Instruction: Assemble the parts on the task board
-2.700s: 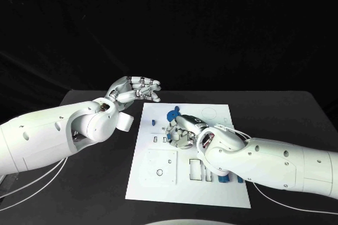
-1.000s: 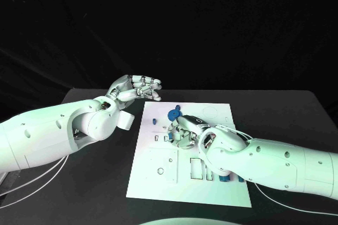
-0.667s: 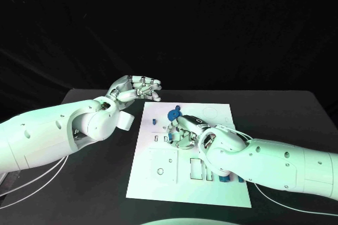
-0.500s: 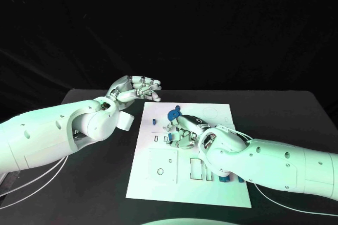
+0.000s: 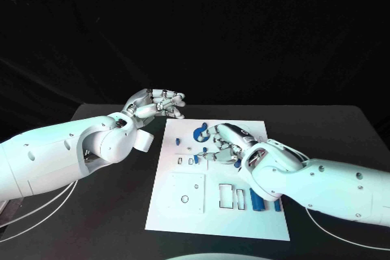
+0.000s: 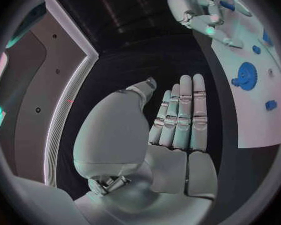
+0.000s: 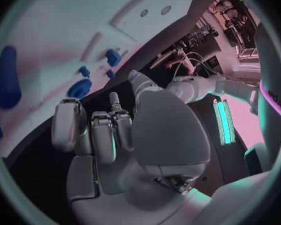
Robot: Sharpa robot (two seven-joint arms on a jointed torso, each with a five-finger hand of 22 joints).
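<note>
Your right hand (image 5: 225, 141) hovers over the far middle of the white board (image 5: 183, 215), which lies flat in the middle of the black surface (image 5: 106, 215) with its long axis running from near to far. The fingers (image 5: 218, 153) of that hand are curled loosely downward above the board; in the right wrist view they stand side by side and part bent, with nothing between them. The fingertips do not touch the plate.

A round blue gear (image 5: 198, 133) lies flat on the far part of the board, just left of your right hand and touching none of its fingers. A small blue peg (image 5: 176, 140) stands further left, near the board's left edge, and a tiny blue piece (image 5: 196, 157) sits just near of the gear, close beside the curled fingers. Two long blue bars (image 5: 258, 202) lie at the board's right edge, beside your right forearm, their long axes running near to far.

Your left hand (image 5: 156, 104) is raised off the board's far left corner, well apart from all the parts. In the left wrist view its fingers (image 6: 185, 115) are straight and pressed together, holding nothing.
</note>
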